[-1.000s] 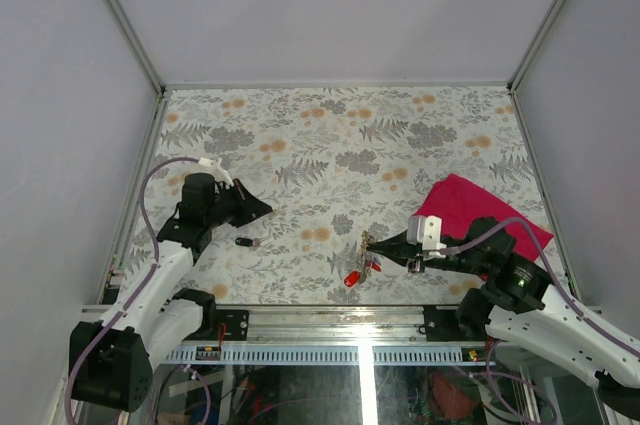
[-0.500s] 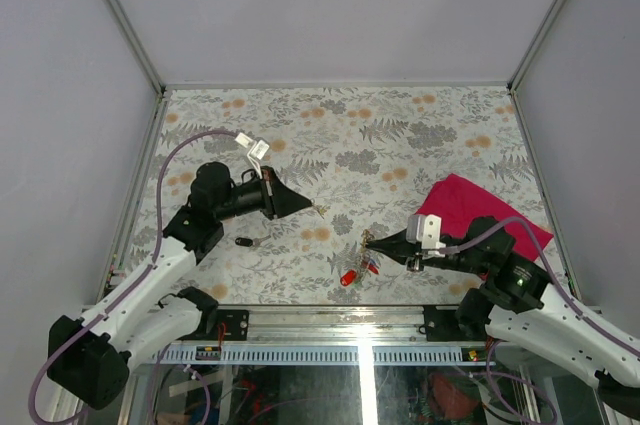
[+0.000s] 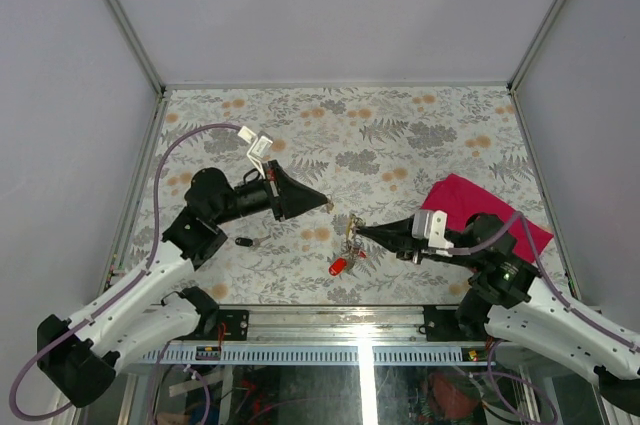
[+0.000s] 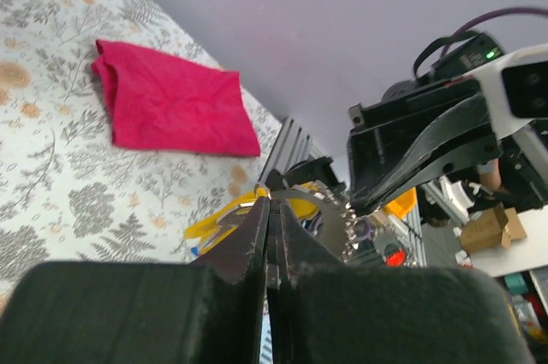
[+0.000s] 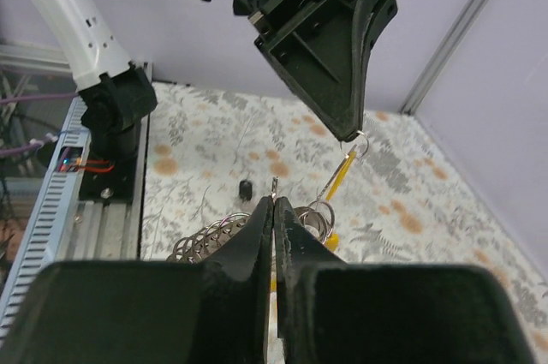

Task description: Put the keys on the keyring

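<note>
A: Where was the keyring (image 3: pixel 352 242)?
B: Off the surface (image 3: pixel 420 135), pinched in the closed right pincer (image 3: pixel 352 228) — a red key (image 3: pixel 339 267) dangled beneath it.
A: And the left pincer (image 3: pixel 326 203)?
B: Clamped on a yellow key (image 5: pixel 341 174) that hung slantwise, tip downward, just beyond and left of the right pincer's tip — close, apparently not touching. The black key (image 3: pixel 243 241) lay nearer the left arm.

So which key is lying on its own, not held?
The black key, alone on the table; the red key is with the bunch at the right gripper.
</note>
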Robot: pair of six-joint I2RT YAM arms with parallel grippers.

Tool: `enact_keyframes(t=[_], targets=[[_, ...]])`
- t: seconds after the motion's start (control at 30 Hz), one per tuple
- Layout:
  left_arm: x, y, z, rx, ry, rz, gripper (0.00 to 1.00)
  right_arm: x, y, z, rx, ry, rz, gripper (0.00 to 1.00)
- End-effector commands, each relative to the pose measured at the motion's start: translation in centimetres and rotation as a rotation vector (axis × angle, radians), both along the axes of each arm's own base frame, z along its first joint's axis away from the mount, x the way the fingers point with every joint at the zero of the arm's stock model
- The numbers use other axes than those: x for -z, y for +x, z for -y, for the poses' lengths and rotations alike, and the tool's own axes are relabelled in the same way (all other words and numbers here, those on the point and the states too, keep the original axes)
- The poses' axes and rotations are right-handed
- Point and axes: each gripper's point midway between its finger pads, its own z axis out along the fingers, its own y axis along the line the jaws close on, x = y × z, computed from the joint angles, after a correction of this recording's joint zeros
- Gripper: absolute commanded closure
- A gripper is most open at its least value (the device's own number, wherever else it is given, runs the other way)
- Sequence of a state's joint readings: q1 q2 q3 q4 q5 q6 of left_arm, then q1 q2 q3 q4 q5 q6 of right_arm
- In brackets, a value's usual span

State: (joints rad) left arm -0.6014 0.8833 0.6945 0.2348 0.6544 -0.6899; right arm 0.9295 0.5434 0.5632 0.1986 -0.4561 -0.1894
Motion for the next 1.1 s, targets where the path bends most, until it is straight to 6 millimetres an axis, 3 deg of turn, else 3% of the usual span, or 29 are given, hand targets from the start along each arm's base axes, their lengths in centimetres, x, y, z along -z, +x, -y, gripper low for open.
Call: enact_keyframes(t=[0.0,0.27,0.53,0.83,1.07], targets=[[-5.6,0.6,-0.3,-0.116,-0.178,0.049,1.00,-5.7,0.4,-0.1,0.020,0.204,0.194,1.00],[-9.0,-0.3,-0.8,-0.160,-0.303,0.053,1.00,-7.4,0.5,-0.6,0.012,0.270,0.328,1.00],[-10.1,-0.7,-0.9,-0.161,-0.344,0.042,1.00,-8.3,0.8,-0.8,0.028,0.202,0.498,1.00],[-11.0,-0.7,-1.2,-0.185,-0.402,0.018,1.00,-10.1,2.8,-1.9,0.077,0.255,0.332,1.00],[-10.7,-0.9,-0.9,-0.182,-0.403,0.004,1.00,-11.5,3.0,-2.2,0.071,0.326,0.262,1.00]])
